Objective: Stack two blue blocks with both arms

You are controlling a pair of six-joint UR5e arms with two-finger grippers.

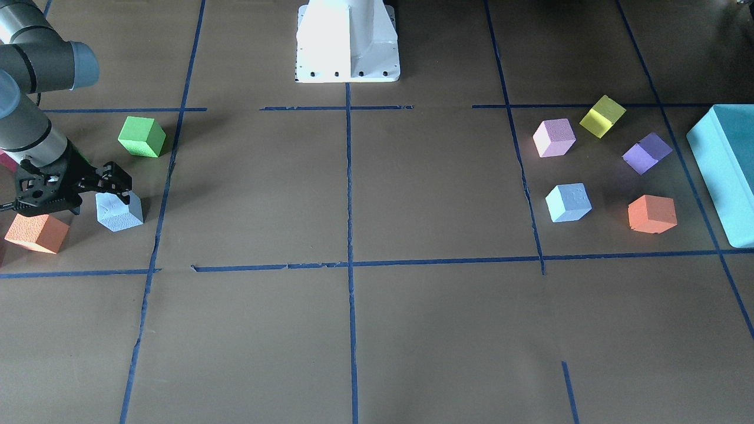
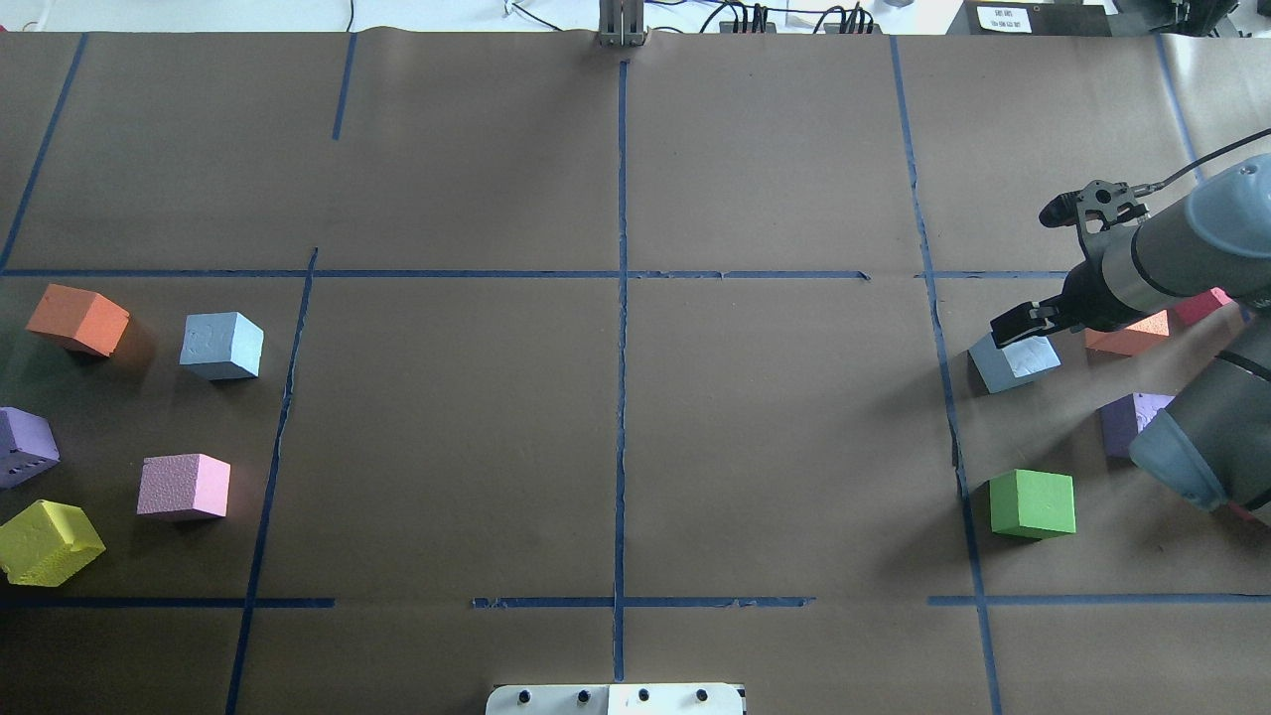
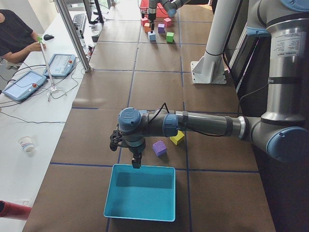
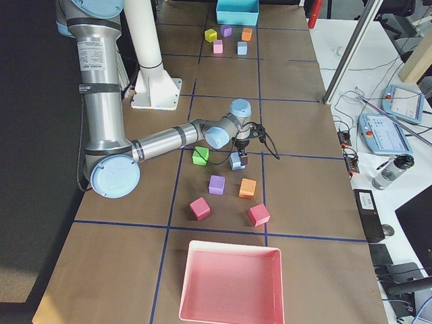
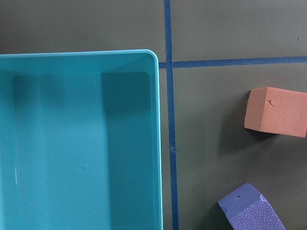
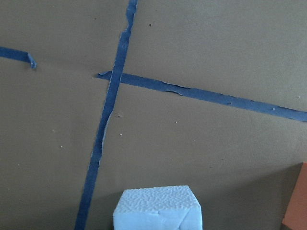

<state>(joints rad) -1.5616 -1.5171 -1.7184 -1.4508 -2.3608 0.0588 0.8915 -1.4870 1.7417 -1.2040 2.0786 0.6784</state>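
One pale blue block [image 1: 119,212] lies on the table under my right gripper [image 1: 116,182]; it also shows in the overhead view [image 2: 1013,362] and low in the right wrist view [image 6: 158,208]. The right gripper [image 2: 1023,323] hovers just above this block's top with its jaws apart and holds nothing. The second blue block [image 1: 568,202] [image 2: 221,345] lies on the robot's left side among other cubes. My left gripper [image 3: 136,162] hangs over the rim of the teal box [image 3: 140,191]; I cannot tell whether it is open or shut.
A green cube [image 1: 142,136] and an orange cube [image 1: 37,232] lie close to the right gripper. Pink [image 1: 554,138], yellow [image 1: 602,116], purple [image 1: 647,153] and orange [image 1: 652,214] cubes ring the second blue block. The teal box [image 1: 727,171] and a pink tray [image 4: 229,283] sit at the table's ends.
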